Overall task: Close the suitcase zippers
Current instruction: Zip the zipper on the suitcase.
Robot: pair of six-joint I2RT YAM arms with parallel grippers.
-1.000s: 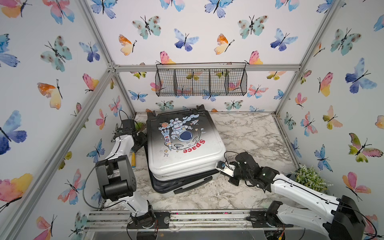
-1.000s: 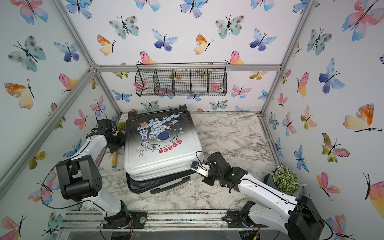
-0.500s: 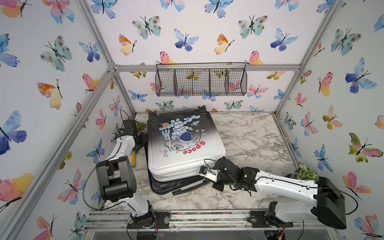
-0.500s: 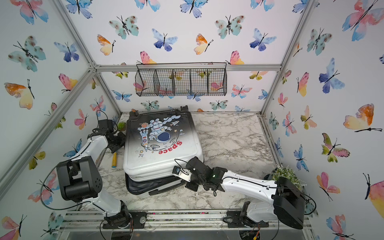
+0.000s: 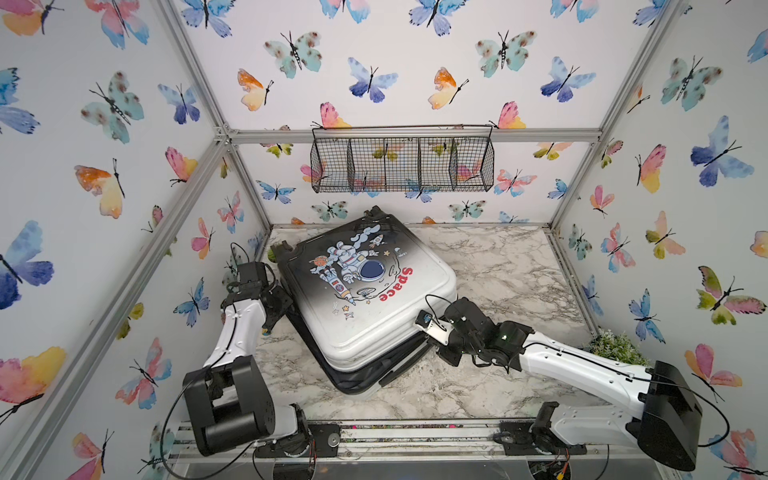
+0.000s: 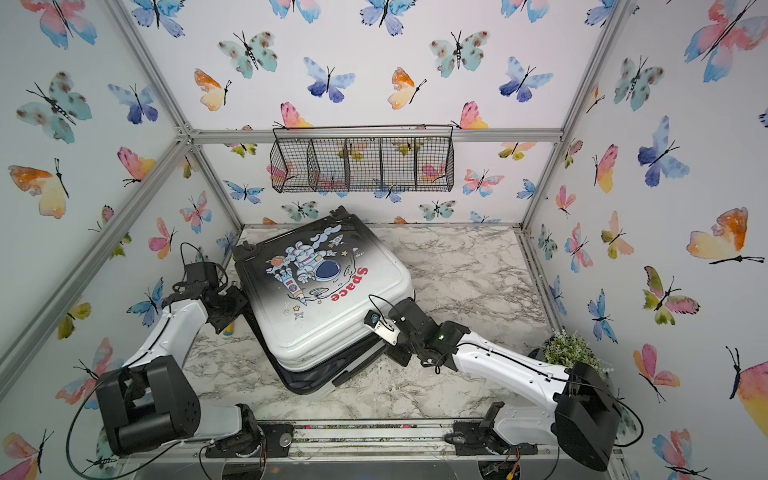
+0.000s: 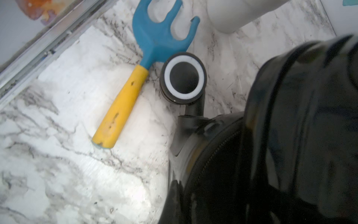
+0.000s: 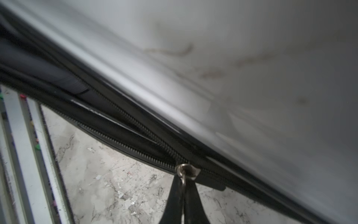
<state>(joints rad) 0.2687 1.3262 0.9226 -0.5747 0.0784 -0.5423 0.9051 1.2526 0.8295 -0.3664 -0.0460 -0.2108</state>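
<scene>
**Suitcase and grippers.** The suitcase point(image 5: 365, 299) lies flat, astronaut side up, askew on the marble table point(image 5: 498, 266), towards its left side. Right gripper point(image 8: 183, 192): jaws pinched together on the pull point(image 8: 183, 179) hanging from the silver slider point(image 8: 188, 170) at the case's near right rim. On one side of the slider the zippers point(image 8: 116, 141) gape, with the two tooth rows apart. Left gripper point(image 5: 281, 302): jaws closed, set at the case's black left side near a white-rimmed wheel point(image 7: 184, 77). Whether it grips anything cannot be told. A blue-and-yellow toy rake point(image 7: 124, 108) lies just beside that wheel.
</scene>
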